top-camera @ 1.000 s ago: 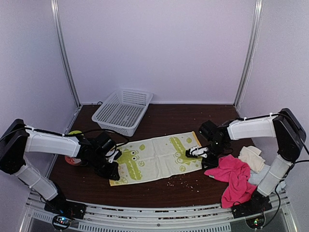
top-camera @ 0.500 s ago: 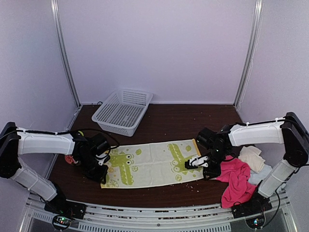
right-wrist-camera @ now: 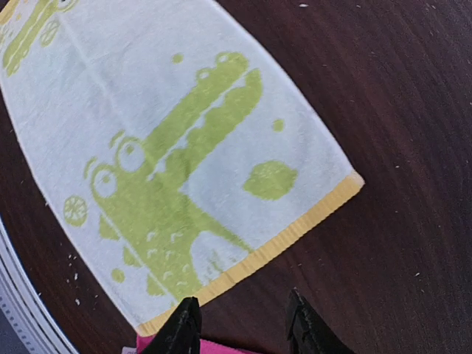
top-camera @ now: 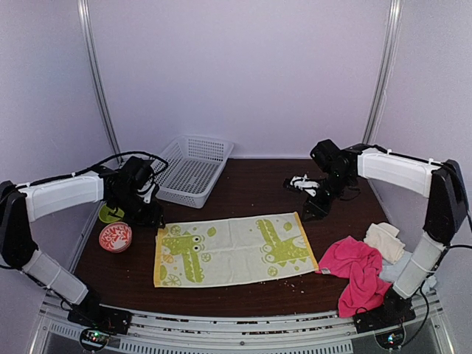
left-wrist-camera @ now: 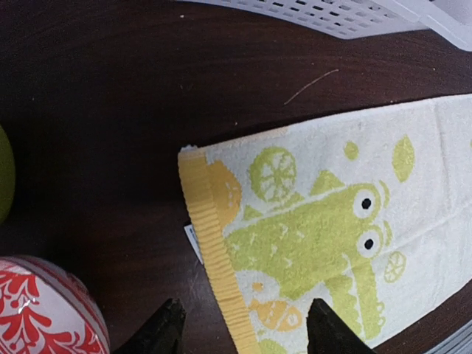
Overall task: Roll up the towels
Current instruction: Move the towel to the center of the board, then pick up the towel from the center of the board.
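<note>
Left claw (left-wrist-camera: 243,326) and right claw (right-wrist-camera: 243,322) spread open, holding nothing.
Each hangs by one end of the lime-yellow towel (top-camera: 232,249), spread flat on the near middle of the table (top-camera: 251,186); the pink towel (top-camera: 358,267) lies bunched to its right.

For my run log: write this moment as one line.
lime towel flat, unrolled | left gripper open | right gripper open | rolling not started
</note>
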Motion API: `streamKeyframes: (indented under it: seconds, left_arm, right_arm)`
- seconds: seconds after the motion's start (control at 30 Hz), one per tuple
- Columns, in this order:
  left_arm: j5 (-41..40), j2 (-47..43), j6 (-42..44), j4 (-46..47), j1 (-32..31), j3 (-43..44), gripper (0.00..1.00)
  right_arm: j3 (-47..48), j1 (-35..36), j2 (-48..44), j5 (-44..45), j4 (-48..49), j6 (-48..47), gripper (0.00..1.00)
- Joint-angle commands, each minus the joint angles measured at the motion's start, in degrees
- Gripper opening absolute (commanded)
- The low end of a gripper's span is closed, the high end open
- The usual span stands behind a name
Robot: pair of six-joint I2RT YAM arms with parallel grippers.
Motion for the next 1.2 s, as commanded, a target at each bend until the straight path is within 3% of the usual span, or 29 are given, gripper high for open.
streamKeyframes:
  seconds: [0.0,0.2,0.37,0.6,1.17]
  left_arm:
    - [2.11,5.87,3.62,11.62,2.49,-0.90,0.55]
    - [4.14,11.46,4.93,17.61,7.60,-0.97,0.47]
    - [4.28,13.43,5.03,20.09,8.75,-2.05,0.52]
    - [7.30,16.13,4.66,24.57,9.54,-3.87,0.48]
    - [8.22,17.19,3.91,27.53,9.49,-6.86,0.33]
  right_arm:
    - [5.67,-4.59,8.99,-1.28,3.99,7.41,0.41]
    - [10.50,-9.02,18.31,-1.85,6.76,11.64,0.44]
    - [12.76,-9.21,22.88,-4.00,6.95,11.30,0.42]
    - [16.76,-9.19,28.21,-7.26,7.19,11.80,0.41]
    - [14.74,-8.93,27.03,-9.91,7.75,10.59,0.07]
